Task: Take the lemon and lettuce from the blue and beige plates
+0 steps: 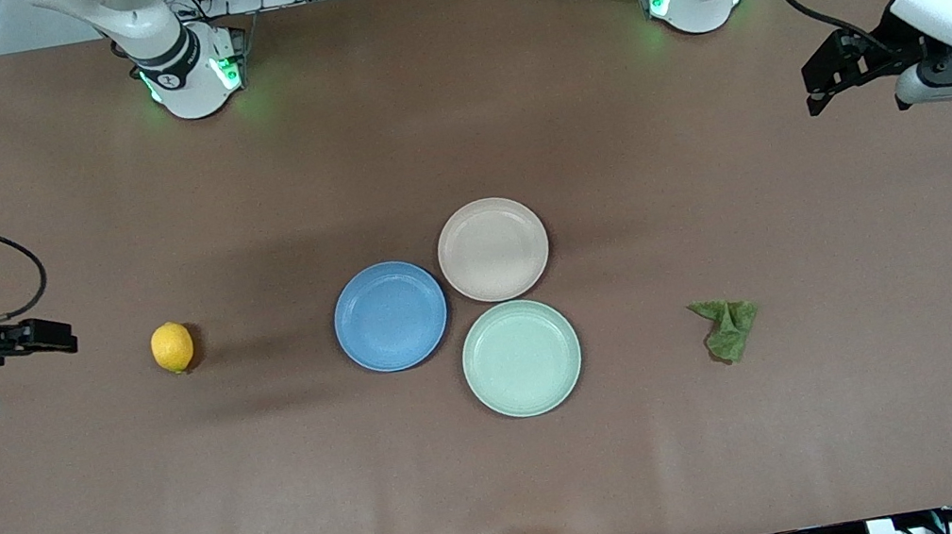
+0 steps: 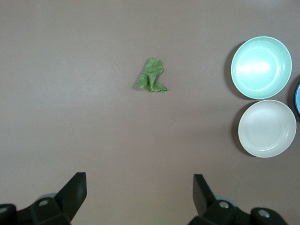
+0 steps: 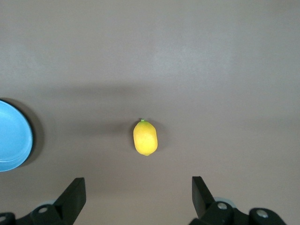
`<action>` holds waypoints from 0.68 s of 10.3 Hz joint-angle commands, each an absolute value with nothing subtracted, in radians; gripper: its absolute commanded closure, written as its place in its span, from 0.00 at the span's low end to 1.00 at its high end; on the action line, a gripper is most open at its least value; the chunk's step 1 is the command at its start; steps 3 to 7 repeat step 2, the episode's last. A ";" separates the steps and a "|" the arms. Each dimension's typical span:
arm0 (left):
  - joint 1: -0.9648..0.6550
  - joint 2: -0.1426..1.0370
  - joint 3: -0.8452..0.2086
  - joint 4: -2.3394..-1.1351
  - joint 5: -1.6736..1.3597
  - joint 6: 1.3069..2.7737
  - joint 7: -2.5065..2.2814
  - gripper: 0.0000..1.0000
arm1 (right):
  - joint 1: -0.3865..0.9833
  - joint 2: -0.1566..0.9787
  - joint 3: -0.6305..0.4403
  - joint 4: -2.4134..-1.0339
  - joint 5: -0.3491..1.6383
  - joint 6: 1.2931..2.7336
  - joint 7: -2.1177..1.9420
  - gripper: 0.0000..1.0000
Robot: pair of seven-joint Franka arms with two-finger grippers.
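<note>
Matt brown counter (image 1: 509,472); smooth, faintly glossy lemon (image 1: 172,347); wrinkled lettuce (image 1: 727,326); matt plastic blue plate (image 1: 390,316) and beige plate (image 1: 492,248).

Even overhead light, table (image 1: 754,452) evenly bright, all views sharp. Soft wide shadows mid-frame in front view, beside the lemon (image 1: 172,347) and around the plates. Glare patch on the mint plate (image 2: 261,67) in the left wrist view. Green LED glow at both bases, top of frame.

High front camera facing robots; downward wrist cameras sharing its tabletop (image 1: 96,518).
</note>
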State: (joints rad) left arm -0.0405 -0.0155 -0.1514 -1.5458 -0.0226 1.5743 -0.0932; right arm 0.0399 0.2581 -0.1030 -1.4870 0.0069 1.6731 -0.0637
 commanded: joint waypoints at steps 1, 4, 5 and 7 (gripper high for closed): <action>-0.052 -0.021 -0.140 -1.536 -0.040 1.551 -0.066 0.00 | 0.055 0.160 -0.123 -1.499 0.034 1.637 -0.043 0.00; -0.048 -0.017 -0.146 -1.536 -0.040 1.551 -0.067 0.00 | 0.061 0.131 -0.123 -1.500 0.034 1.635 -0.034 0.00; -0.048 -0.017 -0.146 -1.536 -0.040 1.551 -0.067 0.00 | 0.061 0.131 -0.123 -1.500 0.034 1.635 -0.034 0.00; -0.048 -0.017 -0.146 -1.536 -0.040 1.551 -0.067 0.00 | 0.061 0.131 -0.123 -1.500 0.034 1.635 -0.034 0.00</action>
